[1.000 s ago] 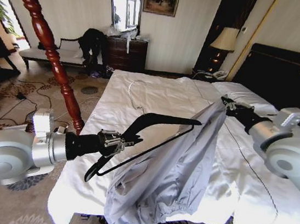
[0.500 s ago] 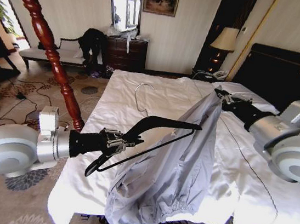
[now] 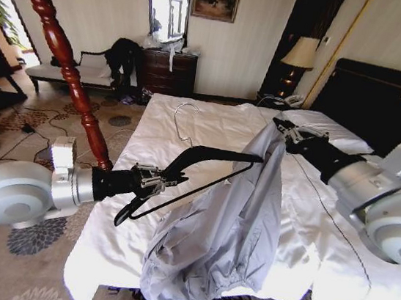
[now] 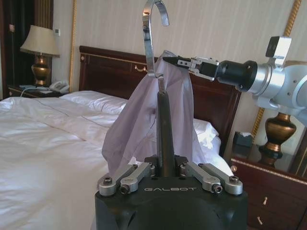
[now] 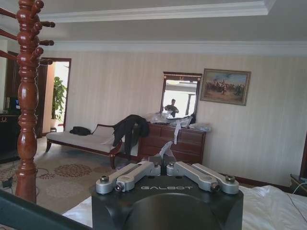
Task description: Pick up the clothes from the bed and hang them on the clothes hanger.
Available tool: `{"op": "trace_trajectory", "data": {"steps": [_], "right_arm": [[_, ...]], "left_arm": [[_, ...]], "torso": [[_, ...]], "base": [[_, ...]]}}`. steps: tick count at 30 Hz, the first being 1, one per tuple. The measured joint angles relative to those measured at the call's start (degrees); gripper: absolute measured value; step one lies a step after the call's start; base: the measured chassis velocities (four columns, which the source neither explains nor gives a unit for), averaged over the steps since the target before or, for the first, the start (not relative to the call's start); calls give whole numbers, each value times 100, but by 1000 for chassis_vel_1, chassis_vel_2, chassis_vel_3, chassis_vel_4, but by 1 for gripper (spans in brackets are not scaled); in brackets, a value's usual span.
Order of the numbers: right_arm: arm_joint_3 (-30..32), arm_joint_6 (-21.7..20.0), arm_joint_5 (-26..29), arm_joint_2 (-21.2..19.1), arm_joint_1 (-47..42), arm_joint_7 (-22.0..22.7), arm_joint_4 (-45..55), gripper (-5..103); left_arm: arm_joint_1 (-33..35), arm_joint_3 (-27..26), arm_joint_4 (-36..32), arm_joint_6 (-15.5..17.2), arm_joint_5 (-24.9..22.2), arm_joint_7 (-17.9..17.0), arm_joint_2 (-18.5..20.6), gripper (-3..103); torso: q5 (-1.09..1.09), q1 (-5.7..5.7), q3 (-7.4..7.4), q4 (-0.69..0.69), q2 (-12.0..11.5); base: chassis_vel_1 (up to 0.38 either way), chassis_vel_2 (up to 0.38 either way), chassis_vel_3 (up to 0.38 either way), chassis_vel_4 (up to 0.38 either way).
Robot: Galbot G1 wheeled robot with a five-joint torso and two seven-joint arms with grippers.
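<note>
Threading step: the right gripper [image 3: 283, 126] is pinching the shirt [image 3: 232, 221] aloft while the left gripper [image 3: 153, 181] (clamped on the hanger [image 3: 214, 156]) is needing its free end slid inside the collar.

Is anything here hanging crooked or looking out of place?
Yes. The shirt dangles from one pinched point in the right gripper, bunched and trailing off the bed, while the left gripper holds the hanger sideways.

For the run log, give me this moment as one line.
left gripper: shut on hanger | right gripper: shut on shirt, lifted off bed | hanger arm at shirt
</note>
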Motion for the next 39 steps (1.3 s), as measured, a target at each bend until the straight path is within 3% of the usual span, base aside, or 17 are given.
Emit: {"op": "trace_trajectory", "data": {"steps": [5, 10, 14, 21, 25, 32, 37, 39], "right_arm": [[-19, -8, -8, 7, -20, 1, -49, 1], [-16, -23, -43, 1, -62, -2, -155, 1], [-29, -28, -70, -31, -45, -33, -283, 1], [-47, -29, -79, -59, -27, -68, -339, 1], [14, -33, -73, -59, -60, -76, -346, 1], [35, -41, -113, -10, -52, -114, -429, 1], [70, -41, -130, 64, -49, -137, -461, 1], [97, -44, -124, 86, -47, -142, -475, 1]], "left_arm": [[98, -133, 128, -85, -99, 107, 299, 16], [159, -355, 126, -89, -491, 136, 489, 16], [157, -701, 73, -10, -1095, -54, 731, 16], [405, -1032, 397, 27, -1223, -392, 1295, 16], [752, -1307, 599, 27, -1300, -542, 1596, 16], [1491, -2102, 787, 60, -1972, -647, 2199, 16], [1937, -2327, 675, 85, -1850, -802, 2305, 16], [2353, -2706, 686, 85, -1717, -985, 2406, 16]], "torso": [[2, 0, 0, -2, 0], [1, 0, 0, 0, 0], [1, 0, 0, 0, 0], [2, 0, 0, -1, 0], [2, 0, 0, 0, 0], [4, 0, 0, -2, 0], [0, 0, 0, 2, 0], [0, 0, 0, 2, 0]], "base": [[0, 0, 0, 0], [0, 0, 0, 0], [0, 0, 0, 0], [0, 0, 0, 0], [0, 0, 0, 0], [0, 0, 0, 0], [0, 0, 0, 0], [0, 0, 0, 0]]}}
